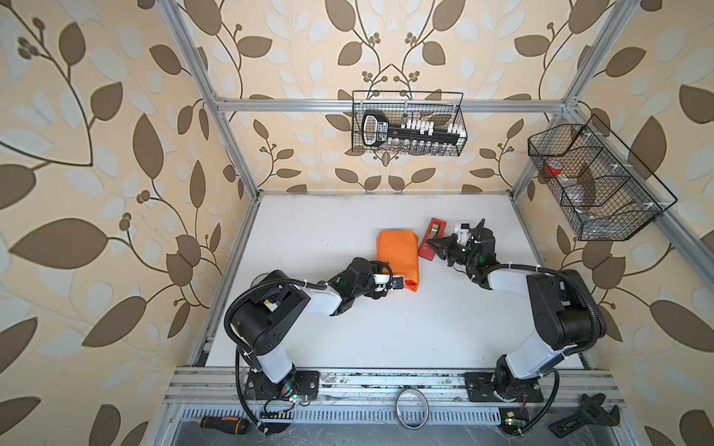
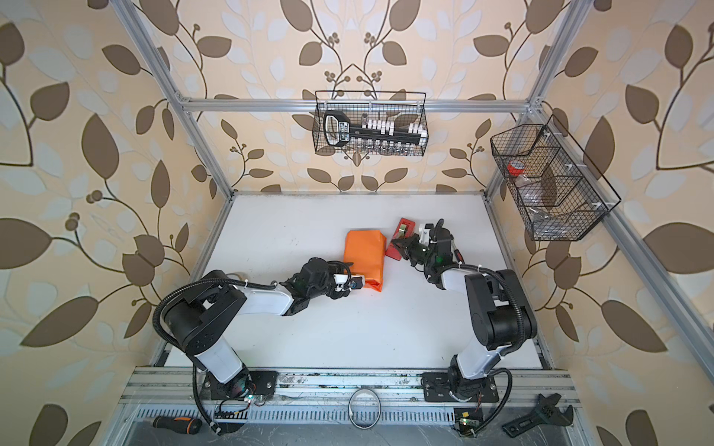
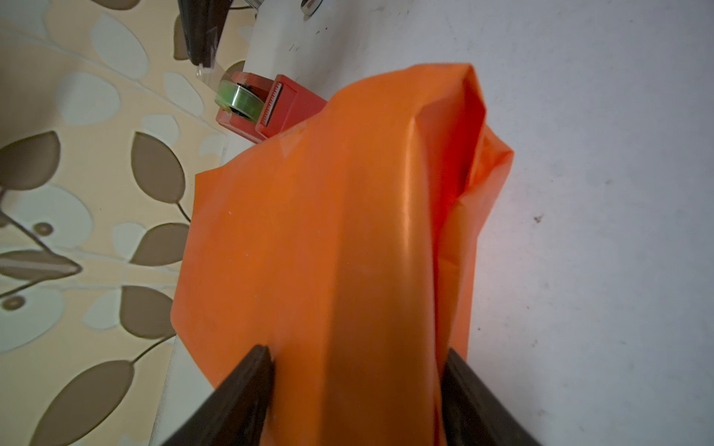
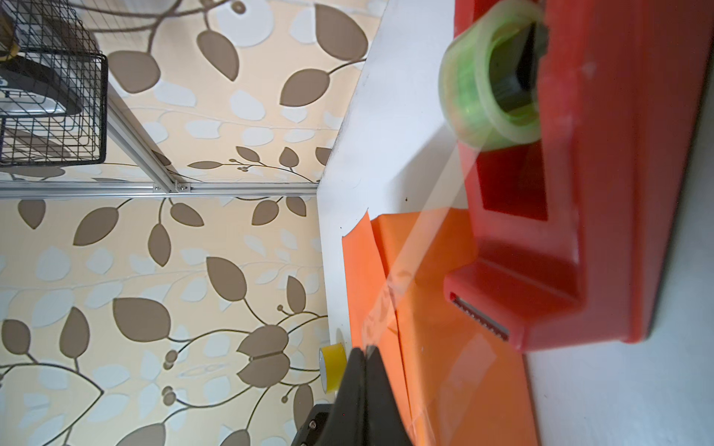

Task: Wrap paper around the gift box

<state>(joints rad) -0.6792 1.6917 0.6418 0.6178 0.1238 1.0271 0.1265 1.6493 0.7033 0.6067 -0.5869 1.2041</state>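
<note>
Right gripper (image 4: 365, 353): jaws closed on the free end of a clear tape strip (image 4: 425, 239). The strip runs taut from the green-tinted roll (image 4: 475, 85) in the red tape dispenser (image 4: 599, 193) to the tip, and it is not cut.

Left gripper (image 3: 355, 359): jaws set wide, one on each side of the near end of the parcel, pressing on the paper (image 3: 328, 231) and holding it down.

The parcel lies mid-table in both top views, glossy orange side out, with the dispenser just beside it on the white table (image 1: 347, 328). The gift box itself is hidden – no green shows anywhere, so we judge it fully covered.

Progress: we judge the main wrap done. The far end looks loose and crumpled in the left wrist view. Cutting the strip, laying it on the seam and closing the ends are left. A glossy patch on the paper near the dispenser may be tape already stuck – we cannot confirm.

Writing: none is legible on the dispenser or paper. The black tool (image 1: 376, 129) in the wire basket (image 1: 461, 116) carries a label, too small to read.
</note>
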